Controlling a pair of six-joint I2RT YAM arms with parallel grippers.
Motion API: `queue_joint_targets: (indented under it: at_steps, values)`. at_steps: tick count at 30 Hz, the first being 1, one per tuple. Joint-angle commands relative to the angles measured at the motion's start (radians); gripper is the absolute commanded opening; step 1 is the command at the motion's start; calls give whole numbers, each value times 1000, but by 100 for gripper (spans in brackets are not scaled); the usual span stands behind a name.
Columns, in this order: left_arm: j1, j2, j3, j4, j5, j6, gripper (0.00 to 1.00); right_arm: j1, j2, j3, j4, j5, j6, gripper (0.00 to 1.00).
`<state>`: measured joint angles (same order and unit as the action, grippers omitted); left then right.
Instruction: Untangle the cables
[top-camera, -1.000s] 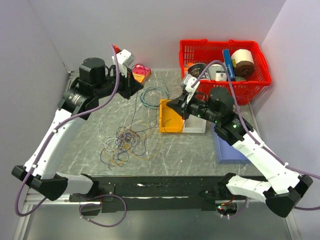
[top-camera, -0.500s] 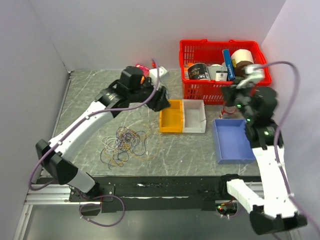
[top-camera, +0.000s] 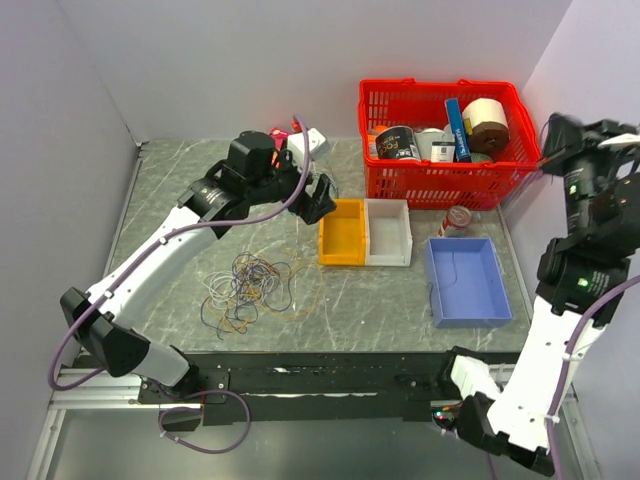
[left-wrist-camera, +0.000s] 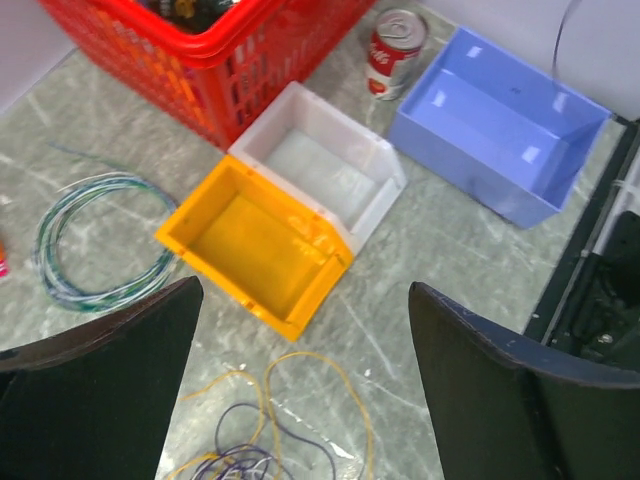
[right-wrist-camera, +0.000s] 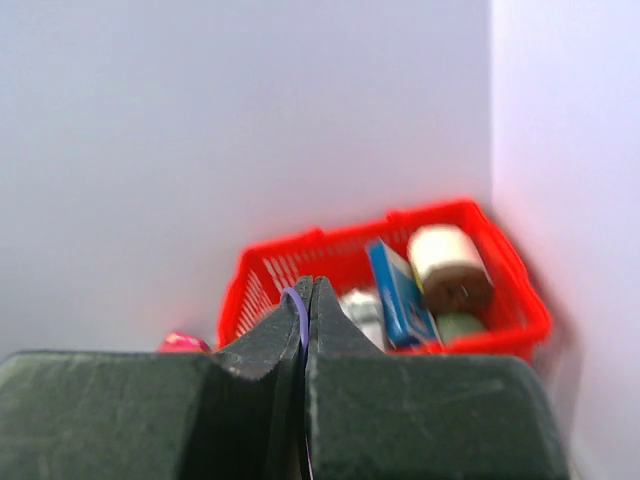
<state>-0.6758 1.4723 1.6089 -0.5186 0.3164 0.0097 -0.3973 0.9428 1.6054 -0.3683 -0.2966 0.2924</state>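
The cables (top-camera: 245, 290) lie in a loose tangle of yellow, orange, white and dark strands on the table's front left. Their yellow and purple loops (left-wrist-camera: 262, 425) show at the bottom of the left wrist view. My left gripper (top-camera: 321, 197) hangs above the table just left of the orange bin (top-camera: 342, 260), open and empty (left-wrist-camera: 305, 290), with the tangle below and in front of it. My right gripper (top-camera: 551, 135) is raised high at the far right, beside the red basket. It is shut (right-wrist-camera: 307, 286) on a thin purple cable (right-wrist-camera: 296, 302) that loops out between its fingertips.
An orange bin (left-wrist-camera: 300, 320), a white bin (top-camera: 388, 262) and a blue bin (top-camera: 465, 318) stand in a row mid-table. A red basket (top-camera: 445, 185) full of items sits at the back right, a soda can (top-camera: 455, 220) before it. A blue-green wire coil (left-wrist-camera: 100, 245) lies left of the orange bin.
My left gripper has gone from shut to wide open while swinging from the back left toward the orange bin. My right arm has lifted up and away to the far right.
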Motion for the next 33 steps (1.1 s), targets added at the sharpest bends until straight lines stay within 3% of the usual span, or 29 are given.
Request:
queue_joint_targets:
  at_steps: [1, 7, 14, 25, 30, 33]
  values:
    - [24, -61, -40, 25, -59, 45, 92, -9, 83, 146, 12, -49, 30, 0]
    - [53, -99, -113, 19, -65, 79, 99, -32, 203, 308, -7, -32, 8, 0]
    - [81, -130, -224, 37, -92, 95, 96, -43, 278, 473, -49, 8, -33, 0]
    - [104, -138, -276, 58, -120, 105, 96, -64, 254, 453, -28, 80, -104, 0]
    - [105, -135, -276, 55, -123, 115, 96, -87, 307, 592, -64, 79, -93, 0]
    - [108, -136, -283, 65, -128, 113, 96, -87, 286, 550, -47, 65, -84, 0]
